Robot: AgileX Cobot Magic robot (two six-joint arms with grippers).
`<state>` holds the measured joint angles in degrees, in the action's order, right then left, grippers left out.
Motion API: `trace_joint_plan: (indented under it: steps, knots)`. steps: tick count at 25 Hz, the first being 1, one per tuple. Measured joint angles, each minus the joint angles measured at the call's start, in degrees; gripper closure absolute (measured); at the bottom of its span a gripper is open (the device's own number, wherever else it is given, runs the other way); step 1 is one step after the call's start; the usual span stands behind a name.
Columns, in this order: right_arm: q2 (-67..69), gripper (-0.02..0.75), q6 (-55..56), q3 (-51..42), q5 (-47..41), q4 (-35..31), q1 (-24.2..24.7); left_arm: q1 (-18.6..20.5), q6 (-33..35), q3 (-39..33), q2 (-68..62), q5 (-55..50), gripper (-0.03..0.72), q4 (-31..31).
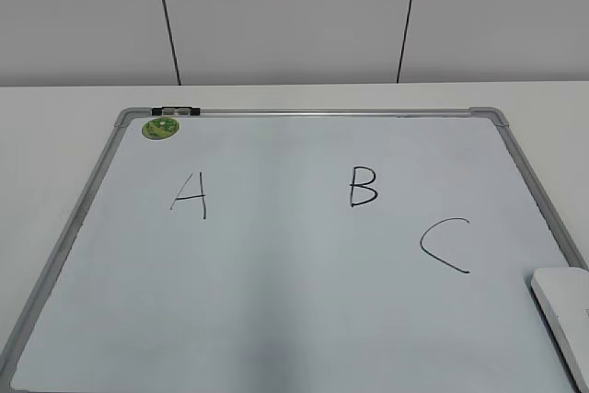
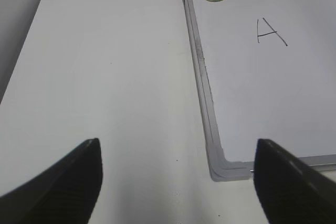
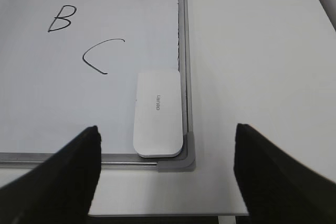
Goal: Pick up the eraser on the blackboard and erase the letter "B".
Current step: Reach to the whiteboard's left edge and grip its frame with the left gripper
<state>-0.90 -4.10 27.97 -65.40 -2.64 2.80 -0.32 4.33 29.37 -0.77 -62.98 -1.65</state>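
The white eraser (image 1: 563, 306) lies flat in the near right corner of the blackboard (image 1: 276, 301); the right wrist view shows it (image 3: 157, 113) against the board's right frame. The black letter "B" (image 1: 363, 187) is drawn at the board's middle and also shows in the right wrist view (image 3: 61, 18). My right gripper (image 3: 166, 174) is open and empty, hovering above the table just in front of the eraser's corner. My left gripper (image 2: 177, 179) is open and empty over the table beside the board's near left corner. Neither gripper shows in the exterior view.
A black "A" (image 1: 190, 195) is at the board's left and a black "C" (image 1: 445, 244) at its right. A round green magnet (image 1: 159, 127) sits at the far left corner. The white table's front edge (image 3: 168, 214) lies just under my right gripper.
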Motion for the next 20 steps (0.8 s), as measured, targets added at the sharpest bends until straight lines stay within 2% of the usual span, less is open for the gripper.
trace_joint_plan:
  steps: [10,16,20]
  knots:
    - [0.0,0.151,0.0,0.0,0.0,0.0,0.0,0.0,0.0,0.0,0.0,0.0,0.014,0.0]
    - [0.0,0.151,0.0,0.0,0.0,0.0,0.0,0.0,0.0,0.0,0.0,0.0,0.083,-0.51]
    - [0.0,0.151,0.0,0.0,0.0,0.0,0.0,0.0,0.0,0.31,-0.83,0.0,0.095,-0.65]
